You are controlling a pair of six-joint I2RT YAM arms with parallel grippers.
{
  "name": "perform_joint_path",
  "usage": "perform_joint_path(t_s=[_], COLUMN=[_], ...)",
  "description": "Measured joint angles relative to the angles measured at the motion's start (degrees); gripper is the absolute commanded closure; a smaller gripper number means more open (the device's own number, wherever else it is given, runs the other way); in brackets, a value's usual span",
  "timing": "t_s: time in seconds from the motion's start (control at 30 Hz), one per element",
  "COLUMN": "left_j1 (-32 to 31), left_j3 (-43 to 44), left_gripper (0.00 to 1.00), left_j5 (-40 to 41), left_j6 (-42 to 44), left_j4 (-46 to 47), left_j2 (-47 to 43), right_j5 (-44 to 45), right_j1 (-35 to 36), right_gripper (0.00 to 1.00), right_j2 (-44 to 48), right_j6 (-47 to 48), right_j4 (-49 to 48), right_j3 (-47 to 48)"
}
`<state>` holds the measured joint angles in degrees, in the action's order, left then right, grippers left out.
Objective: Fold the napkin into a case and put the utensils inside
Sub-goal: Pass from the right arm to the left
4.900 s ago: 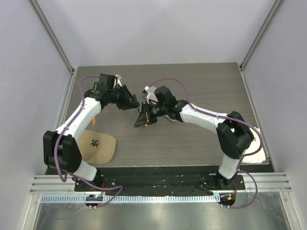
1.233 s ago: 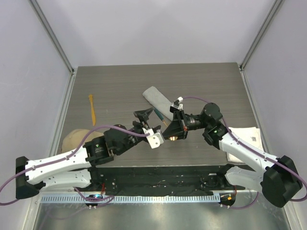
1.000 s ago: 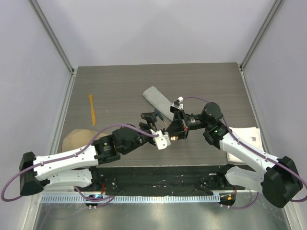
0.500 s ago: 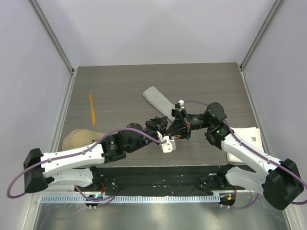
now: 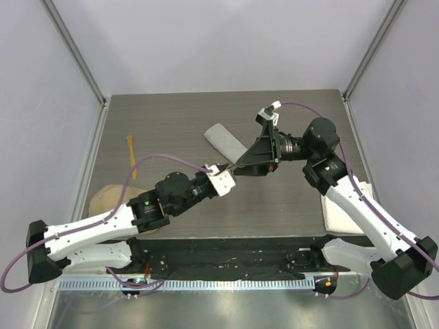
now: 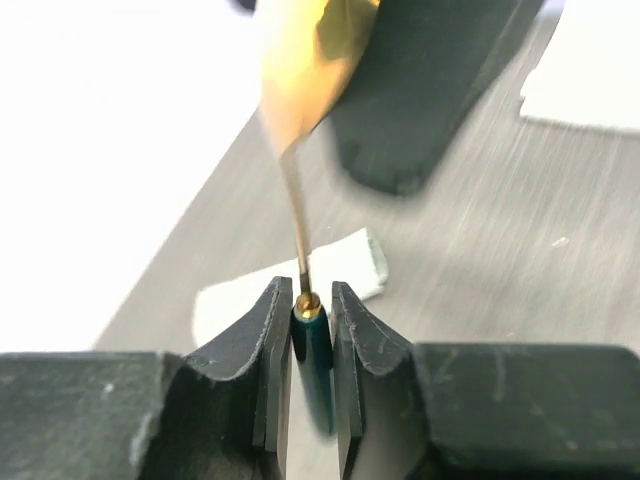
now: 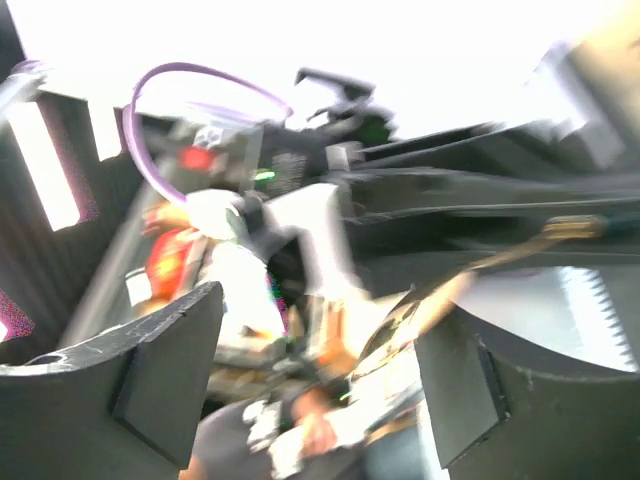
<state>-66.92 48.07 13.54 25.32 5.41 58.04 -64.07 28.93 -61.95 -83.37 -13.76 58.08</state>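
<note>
My left gripper (image 6: 305, 290) is shut on the dark teal handle (image 6: 314, 345) of a utensil. Its gold stem and blurred gold spoon bowl (image 6: 310, 60) stick out ahead of the jaws. In the top view this gripper (image 5: 230, 171) is at mid-table, just near of the napkin (image 5: 225, 140), which lies folded into a narrow case. My right gripper (image 5: 252, 163) faces it with jaws wide open. In the blurred right wrist view the gold bowl (image 7: 430, 310) lies loose between its fingers (image 7: 320, 350). An orange-yellow utensil (image 5: 130, 149) lies at the far left.
A tan cap (image 5: 110, 197) sits at the near left, partly under my left arm. A thicker white towel (image 5: 343, 214) lies at the right edge beneath my right arm. Metal posts and walls frame the table.
My left gripper reached in and shut on the teal handle. My right gripper then opened around the spoon bowl.
</note>
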Motion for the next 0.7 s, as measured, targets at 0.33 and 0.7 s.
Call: perform_joint_path(t_s=[0.33, 0.7], left_j1=[1.42, 17.79], left_j3=[-5.09, -9.64], left_gripper=[1.00, 1.00], left_j5=[-2.82, -24.22], left_j6=[-25.92, -56.41], left_j4=[-6.69, -1.40], left_j2=[-11.65, -10.69], right_j5=[12.04, 18.36], right_j1=[-5.35, -3.82], right_gripper=[0.10, 0.05], right_j2=[-2.29, 3.17], right_j6=[33.20, 51.84], right_j4=[21.90, 22.47], right_j3=[1.81, -1.86])
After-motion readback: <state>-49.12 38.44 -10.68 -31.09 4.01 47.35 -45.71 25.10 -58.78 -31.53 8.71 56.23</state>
